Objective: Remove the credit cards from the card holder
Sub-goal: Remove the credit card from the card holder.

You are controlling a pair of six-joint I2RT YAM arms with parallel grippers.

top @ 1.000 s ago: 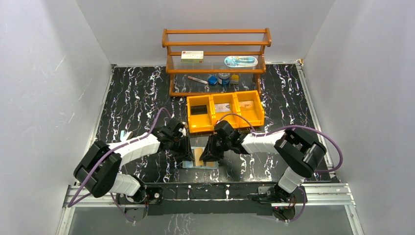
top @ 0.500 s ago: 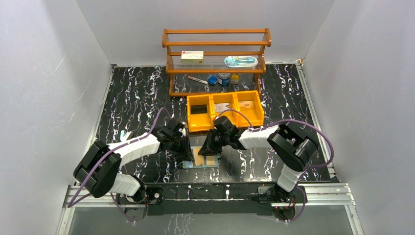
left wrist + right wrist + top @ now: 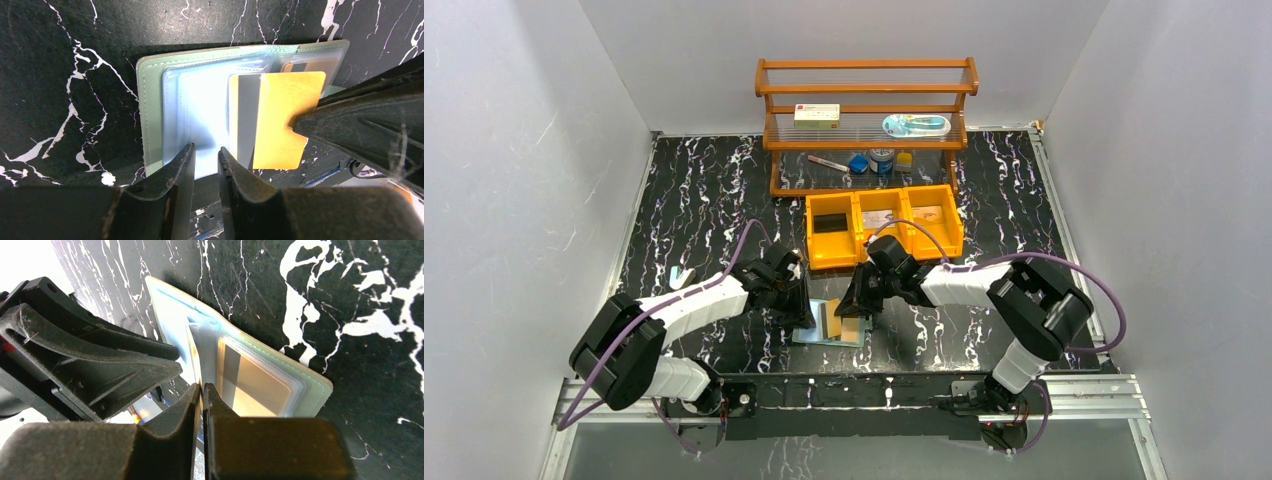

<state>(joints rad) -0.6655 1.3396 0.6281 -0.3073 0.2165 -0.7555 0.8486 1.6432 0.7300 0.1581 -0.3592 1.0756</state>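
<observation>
Pincers of both arms meet over the sage-green bifold card holder (image 3: 150,100), lying open on the black marbled surface (image 3: 704,190) close to the arm bases. Left pincer (image 3: 206,150): fingers a narrow slit apart over the holder's near edge, at the clear sleeves; grip cannot be told. Right pincer (image 3: 201,390): closed tight on the edge of an orange-tan plastic credit card (image 3: 280,125), which juts partway from its sleeve and bears a dark grey stripe (image 3: 246,115). Beyond: orange plastic three-compartment bin (image 3: 829,258). Farthest: wooden rack (image 3: 867,90).
</observation>
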